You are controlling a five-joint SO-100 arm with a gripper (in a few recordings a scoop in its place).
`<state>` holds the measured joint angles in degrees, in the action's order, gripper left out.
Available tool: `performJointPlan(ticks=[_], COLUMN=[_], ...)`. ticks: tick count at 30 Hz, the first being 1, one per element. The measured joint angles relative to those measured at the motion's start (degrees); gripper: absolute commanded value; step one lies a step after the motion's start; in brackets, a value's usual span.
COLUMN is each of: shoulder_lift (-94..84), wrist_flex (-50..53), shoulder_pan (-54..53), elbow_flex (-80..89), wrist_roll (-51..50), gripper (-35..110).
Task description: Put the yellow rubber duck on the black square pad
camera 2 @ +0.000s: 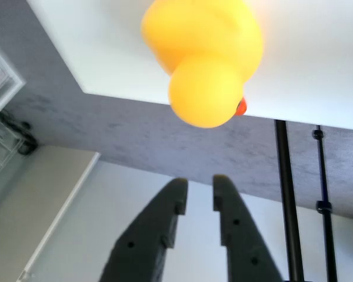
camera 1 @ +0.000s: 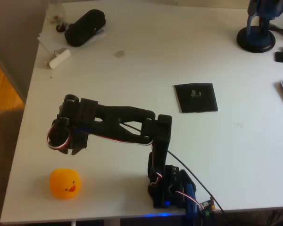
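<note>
The black square pad (camera 1: 195, 97) lay mid-table, well apart from the yellow rubber duck (camera 1: 64, 183) near the front-left corner in the overhead view. Your gripper (camera 2: 195, 183), nearly closed and empty, needed wider jaws before descending.

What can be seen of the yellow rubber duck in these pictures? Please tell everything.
The yellow rubber duck is a small, rounded, smooth toy, yellow-orange with an orange-red beak and dark eye dots. It sits free on the white table near the front left corner in the overhead view, and nothing touches it. The gripper hangs close to it, its fingers narrowly apart and empty.
</note>
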<state>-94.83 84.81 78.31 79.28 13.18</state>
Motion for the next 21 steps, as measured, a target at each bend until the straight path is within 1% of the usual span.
performJointPlan(ticks=[5, 11, 16, 19, 21], shoulder_lift=[0.09, 0.18, 0.18, 0.18, 0.53], wrist_flex=[0.00, -0.26, 0.00, 0.00, 0.00], shoulder_pan=[1.41, 10.28, 11.34, 10.99, 10.37], elbow_flex=[4.31, 5.71, 6.59, 6.59, 6.59], wrist_roll=[0.00, 0.26, 5.19, 5.89, 5.89], gripper=[5, 7, 22, 31, 35])
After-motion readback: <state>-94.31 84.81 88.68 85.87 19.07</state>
